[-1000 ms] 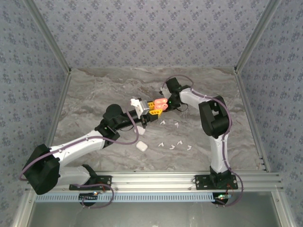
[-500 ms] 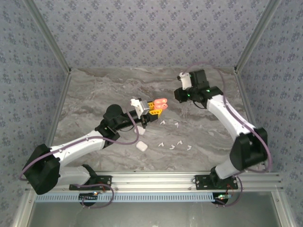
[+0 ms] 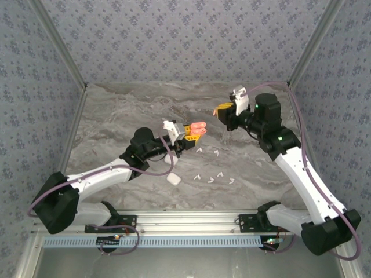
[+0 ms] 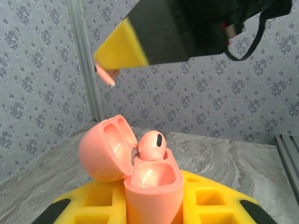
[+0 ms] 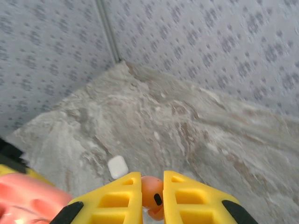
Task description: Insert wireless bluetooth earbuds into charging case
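Marbled grey tabletop [image 3: 116,116], fenced by patterned walls, carries the work.

Progress, by my judgement, is early. One coral earbud [image 4: 152,145] sits in its socket inside the open coral case [image 4: 152,186], with the lid [image 4: 105,149] thrown back. The neighbouring socket looks vacant. A second coral earbud [image 5: 154,198] is off the table, nipped between the yellow fingers of your right gripper [image 3: 224,109], whose jaws are closed tight on it. Several white earbuds [image 3: 210,179] lie scattered at about 5 o'clock from the coral case. A white case [image 3: 173,179], closed as far as I can tell, rests at about 7 o'clock from it. So one bud is in, one is in hand, and the white lot is left.

Pose: your left gripper [image 3: 186,133] clamps the coral case at a narrow opening near table centre, holding it off the surface with its mouth up. The left arm reaches in long from 7 o'clock. Your right arm stretches up from 5 o'clock. Its gripper stands at roughly 2 o'clock from the case, apart from it and higher. In the left wrist view its yellow tip hangs at 11 o'clock above the lid.
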Robot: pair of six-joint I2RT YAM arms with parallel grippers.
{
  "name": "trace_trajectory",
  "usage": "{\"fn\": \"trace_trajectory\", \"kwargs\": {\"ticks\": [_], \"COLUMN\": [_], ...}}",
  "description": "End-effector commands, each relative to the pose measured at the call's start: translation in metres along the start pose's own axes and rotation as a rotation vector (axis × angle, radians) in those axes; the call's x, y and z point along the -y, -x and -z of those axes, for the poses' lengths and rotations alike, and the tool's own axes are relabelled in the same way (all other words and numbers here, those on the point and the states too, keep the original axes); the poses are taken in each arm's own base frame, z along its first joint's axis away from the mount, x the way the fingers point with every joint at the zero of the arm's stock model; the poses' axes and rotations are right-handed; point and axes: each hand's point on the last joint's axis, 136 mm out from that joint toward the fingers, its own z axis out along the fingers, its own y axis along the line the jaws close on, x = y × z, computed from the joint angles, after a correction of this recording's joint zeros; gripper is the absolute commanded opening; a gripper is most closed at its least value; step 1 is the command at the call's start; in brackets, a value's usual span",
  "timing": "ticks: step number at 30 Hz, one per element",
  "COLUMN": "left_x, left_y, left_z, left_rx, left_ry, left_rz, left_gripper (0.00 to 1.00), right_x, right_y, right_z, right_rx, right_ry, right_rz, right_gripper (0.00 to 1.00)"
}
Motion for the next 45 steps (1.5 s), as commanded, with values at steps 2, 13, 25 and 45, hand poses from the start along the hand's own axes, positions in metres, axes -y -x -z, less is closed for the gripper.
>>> {"fn": "trace_trajectory", "kwargs": {"ticks": [2, 13, 25, 45], "left_x": [0.001, 0.0, 0.0, -0.001], "left_y": [0.019, 0.019, 0.018, 0.021], "left_z": [-0.004, -0.004, -0.004, -0.004], "left_rx": [0.05, 0.051, 0.049, 0.057], "left_ry": [-0.015, -0.012, -0.012, -0.011], "left_rz": [-0.016, -0.017, -0.013, -0.017], "left_gripper": [0.0, 0.0, 0.0, 0.0], "right_x": [-0.034, -0.08, -0.088, -0.085], "right_y": [0.019, 0.01, -0.011, -0.035], "right_z": [0.008, 0.003, -0.007, -0.014], "right_rx": [0.113, 0.155, 0.1, 0.003], "right_ry": [0.099, 0.201, 0.185, 0.16], "right_rz": [0.1, 0.19, 0.226, 0.25], "right_gripper": [0.15, 0.15, 0.15, 0.16]}}
